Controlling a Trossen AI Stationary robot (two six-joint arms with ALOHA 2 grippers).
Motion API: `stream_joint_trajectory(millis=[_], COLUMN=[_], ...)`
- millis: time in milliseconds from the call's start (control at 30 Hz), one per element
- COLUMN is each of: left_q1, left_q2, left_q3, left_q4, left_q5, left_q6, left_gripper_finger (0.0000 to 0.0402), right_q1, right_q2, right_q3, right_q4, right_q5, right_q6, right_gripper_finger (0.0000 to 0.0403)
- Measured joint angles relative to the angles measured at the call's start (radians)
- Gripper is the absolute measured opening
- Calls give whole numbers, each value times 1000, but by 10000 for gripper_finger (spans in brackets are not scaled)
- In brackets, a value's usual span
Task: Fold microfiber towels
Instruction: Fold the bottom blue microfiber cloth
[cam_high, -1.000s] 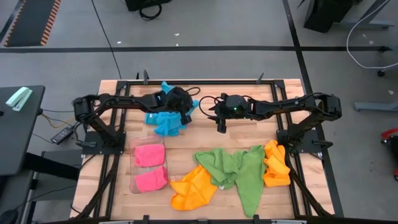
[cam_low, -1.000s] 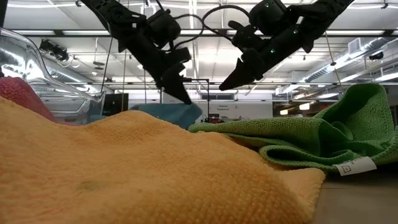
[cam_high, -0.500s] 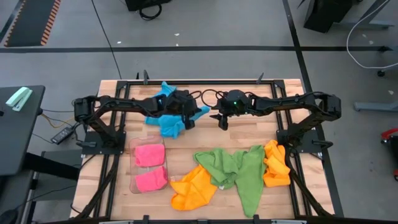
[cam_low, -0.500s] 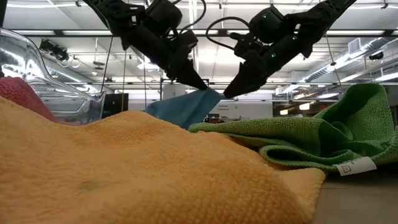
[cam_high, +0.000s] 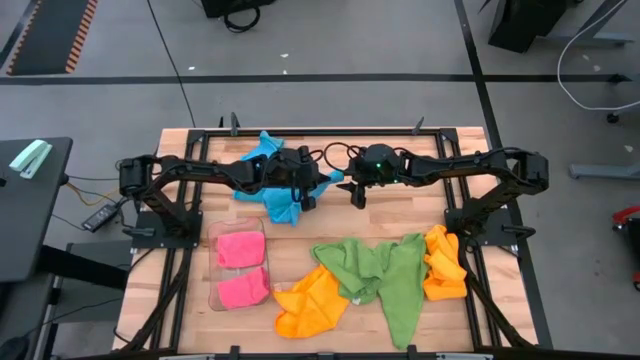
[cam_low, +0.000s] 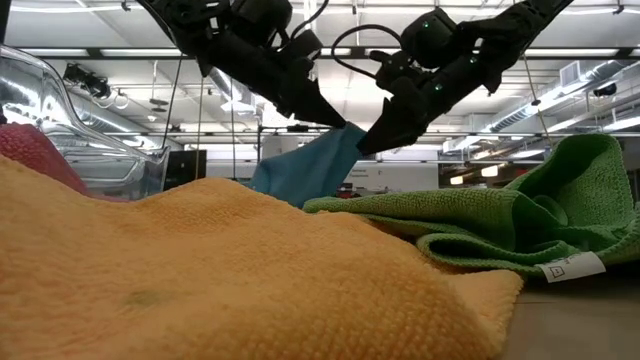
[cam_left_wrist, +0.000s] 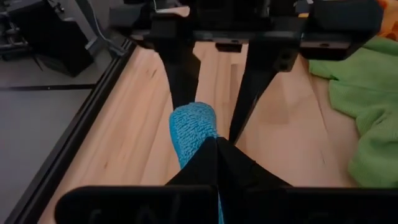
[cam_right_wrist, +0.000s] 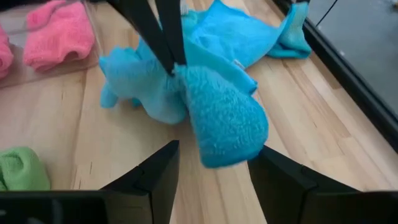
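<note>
While my left gripper (cam_high: 322, 184) pinches blue towel (cam_high: 282, 198) corner, lifted, fuzzy, crumpled; right gripper (cam_right_wrist: 214, 171) fingers apart around raised corner.

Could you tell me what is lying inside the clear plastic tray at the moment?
Two folded pink towels lie in the clear tray, one beside the other. Whatever is beneath them is covered.

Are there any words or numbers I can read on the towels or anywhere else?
No text can be read anywhere.
The white tag sewn on the green towel carries a small square mark, too small to read.
The blue towel, pinched by the left gripper, and the pink towels show no writing.
</note>
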Motion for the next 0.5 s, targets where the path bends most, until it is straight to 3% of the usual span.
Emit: stream_joint_trajectory(millis=[300,500], left_q1=[-6,-11], left_q2=[0,0], left_q3=[0,0], left_q4=[-8,-29], left_q5=[0,1], left_q6=[37,63], left_gripper_finger=[4,17], right_q1=[14,14], right_q2=[0,0], right_q3=[0,0], right_q4=[44,53], right_q5=[-7,-7], right_q6=[-9,-11], right_gripper_finger=[138,70])
